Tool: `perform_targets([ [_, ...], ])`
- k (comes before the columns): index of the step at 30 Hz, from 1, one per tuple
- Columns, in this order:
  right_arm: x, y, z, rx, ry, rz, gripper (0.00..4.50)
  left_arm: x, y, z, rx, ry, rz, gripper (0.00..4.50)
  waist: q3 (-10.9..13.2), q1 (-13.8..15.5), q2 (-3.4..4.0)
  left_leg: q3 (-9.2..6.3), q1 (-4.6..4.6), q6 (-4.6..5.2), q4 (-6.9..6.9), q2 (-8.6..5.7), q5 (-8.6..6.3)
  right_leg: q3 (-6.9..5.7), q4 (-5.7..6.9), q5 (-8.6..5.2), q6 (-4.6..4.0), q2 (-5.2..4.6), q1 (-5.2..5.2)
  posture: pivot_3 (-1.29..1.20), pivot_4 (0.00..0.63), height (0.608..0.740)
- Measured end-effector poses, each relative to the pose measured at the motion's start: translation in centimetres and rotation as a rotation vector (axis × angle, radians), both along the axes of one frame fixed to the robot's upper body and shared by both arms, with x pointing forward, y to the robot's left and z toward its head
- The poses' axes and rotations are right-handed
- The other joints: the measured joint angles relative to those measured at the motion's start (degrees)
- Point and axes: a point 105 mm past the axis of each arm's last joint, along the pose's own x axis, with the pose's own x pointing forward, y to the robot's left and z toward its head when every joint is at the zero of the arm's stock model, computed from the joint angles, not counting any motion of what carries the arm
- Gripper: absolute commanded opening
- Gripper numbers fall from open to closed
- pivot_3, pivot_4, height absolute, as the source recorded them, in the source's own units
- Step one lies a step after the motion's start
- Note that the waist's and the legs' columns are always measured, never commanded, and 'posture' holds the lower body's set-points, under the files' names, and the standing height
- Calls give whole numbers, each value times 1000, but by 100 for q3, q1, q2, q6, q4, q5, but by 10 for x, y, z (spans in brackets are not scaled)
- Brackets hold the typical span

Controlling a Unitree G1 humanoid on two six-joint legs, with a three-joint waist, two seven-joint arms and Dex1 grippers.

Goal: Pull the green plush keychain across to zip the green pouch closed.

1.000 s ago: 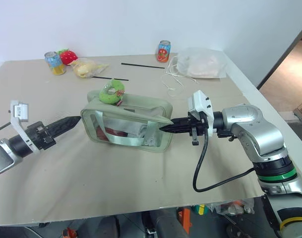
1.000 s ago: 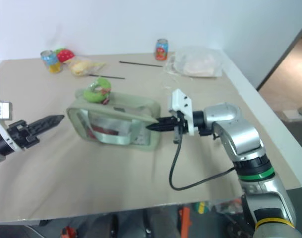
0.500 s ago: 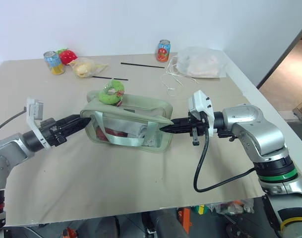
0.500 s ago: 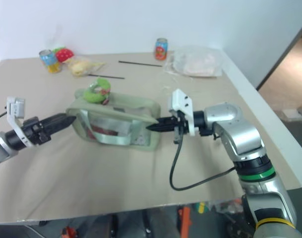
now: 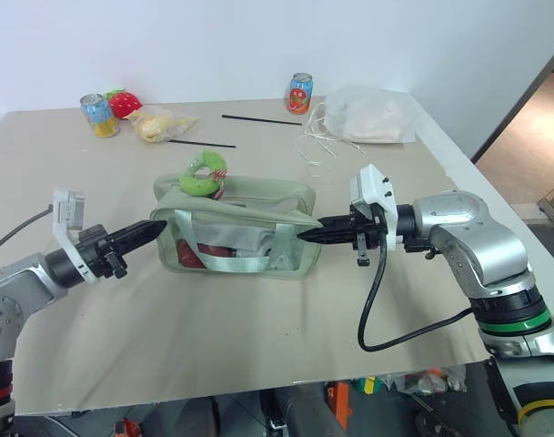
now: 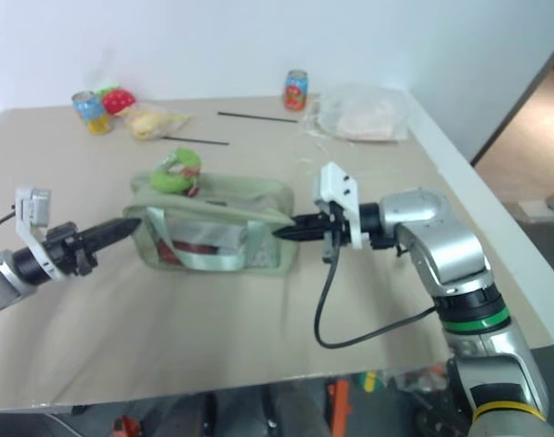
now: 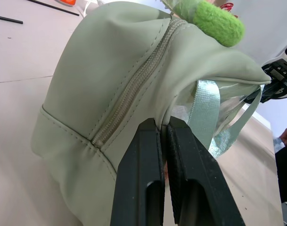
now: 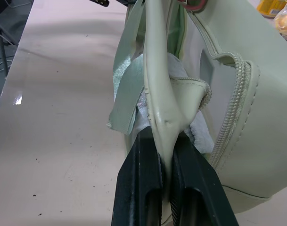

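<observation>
We see the green pouch (image 5: 236, 228) mid-table, long side toward the camera, clear side panel showing red and white contents, strap handles hanging down the front. The green plush keychain (image 5: 202, 174) sits on top of the pouch at its left end, curled like a ring, with a pink-red bit on it; in the left wrist view it pokes up at the far end of the zipper line (image 7: 213, 24).

Left gripper (image 5: 158, 230) is at the pouch's left end, fingers (image 7: 144, 155) pressed together with a thin edge of the pouch fabric pinched between the tips, just under the zipper seam. Right gripper (image 5: 306, 234) is at the pouch's right end, fingers (image 8: 143, 162) closed tight on a pale green flap of the pouch's edge.

Further out we note a drink can (image 5: 300, 93) at the back of the table, beside it a white translucent drawstring bag (image 5: 372, 115) with its cord trailing loose. Back left: another can (image 5: 96, 115), a red and green plush toy (image 5: 124, 103) and a clear bag with yellow contents (image 5: 158, 124). Two thin black sticks (image 5: 261, 120) lie behind the pouch. Table (image 5: 213, 346) is covered in beige cloth.
</observation>
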Motion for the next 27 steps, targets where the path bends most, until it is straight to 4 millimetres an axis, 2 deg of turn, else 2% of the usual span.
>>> perform_targets([
  [4,2,-6,0,18,36,-15,0,-2,-7,-6,61,-24,24,54,-1,30,1,0,5,0,2,-9,0,2,-1,0,1,-8,15,0,150,740],
  [6,5,-10,0,40,73,-40,762,-2,-10,-8,61,-35,24,0,-1,55,3,-3,17,1,7,-17,1,6,-1,1,3,-10,21,0,150,740],
  [8,7,-14,5,68,87,-56,1234,-2,-14,-11,55,-34,17,0,-1,79,4,-3,21,3,15,-21,2,14,-1,5,9,-9,23,0,150,740],
  [9,7,-18,12,80,77,-59,1803,-1,-16,-12,62,-40,16,0,-1,102,4,-3,22,3,16,-23,2,15,-2,5,10,-9,32,0,150,740],
  [10,7,-20,14,80,71,-60,2075,0,-16,-12,63,-41,15,0,-2,112,4,-3,26,3,16,-25,2,14,-4,5,10,-7,37,0,150,740],
  [11,7,-27,19,74,65,-68,2528,0,-19,-13,65,-45,11,0,-3,140,6,-3,30,3,16,-27,2,15,-12,5,11,-5,43,0,150,740],
  [14,7,-37,22,76,72,-81,3444,1,-22,-15,62,-47,4,0,-4,162,7,-5,31,3,16,-30,2,18,-19,6,14,-2,45,0,150,740],
  [16,7,-52,26,78,81,-109,4220,1,-24,-16,62,-47,-1,0,-4,172,8,-6,27,4,16,-35,1,25,-20,5,16,-3,46,0,150,740],
  [17,7,-56,28,84,81,-117,4466,1,-24,-17,64,-49,-2,0,-5,172,8,-5,22,6,16,-36,1,28,-23,6,17,-5,46,0,150,740],
  [20,16,-71,45,148,63,-164,4466,1,-25,-19,71,-48,-2,0,-4,157,10,5,16,12,15,-37,-4,43,-25,6,19,-7,62,0,150,740],
  [22,24,-68,62,207,25,-171,4466,1,-24,-20,71,-48,1,0,-4,148,11,5,24,12,15,-33,-4,44,-26,7,20,-6,70,0,150,740],
  [24,31,-61,80,270,-17,-171,4466,2,-24,-22,77,-45,0,0,-4,135,11,1,34,14,15,-31,-3,45,-26,8,21,2,80,0,150,740],
  [26,46,-41,95,331,-33,-173,4466,3,-26,-25,83,-39,-3,0,-4,91,12,-4,52,16,13,-25,-1,44,-26,5,17,8,95,0,150,740],
  [27,53,-26,95,335,-14,-170,4466,3,-27,-27,83,-33,-8,0,-5,76,13,-7,55,19,10,-23,0,44,-26,1,10,14,97,0,150,740],
])
